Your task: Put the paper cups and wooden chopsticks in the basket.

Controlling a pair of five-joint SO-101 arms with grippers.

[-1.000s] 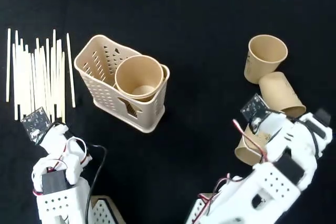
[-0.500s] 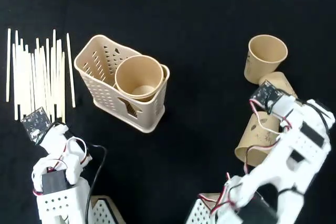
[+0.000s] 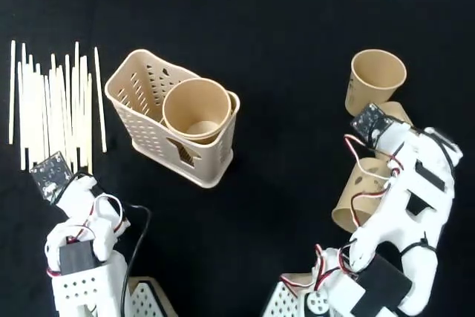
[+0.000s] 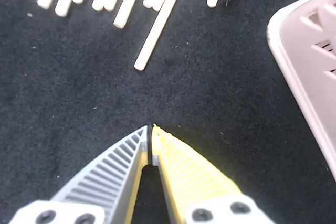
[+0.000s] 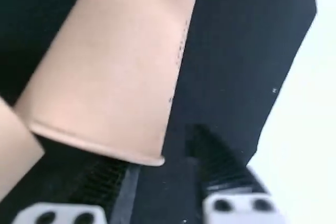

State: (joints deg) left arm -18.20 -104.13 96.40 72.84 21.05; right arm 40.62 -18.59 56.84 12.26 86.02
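A cream slotted basket [image 3: 141, 90] stands left of centre with two nested paper cups [image 3: 197, 109] upright inside it. Wooden chopsticks [image 3: 52, 105] lie in a loose row at the far left. My left gripper [image 4: 151, 129] is shut and empty, just short of the chopstick ends [image 4: 152, 40]. On the right one cup [image 3: 375, 79] stands upright, and a second cup [image 3: 356, 194] lies on its side. My right arm [image 3: 408, 183] covers a third, lying cup [image 5: 115, 61]. My right gripper [image 5: 157, 161] is open at that cup's rim.
The basket's wall [image 4: 310, 72] is close beside my left gripper. Another cup's edge [image 5: 10, 145] lies right against the third cup. The table's right edge [image 5: 310, 77] is close to the right gripper. Black cloth lies bare between basket and cups.
My right arm has swung away from the nearer lying cup toward the far lying cup beside the upright one. The left arm has not moved.
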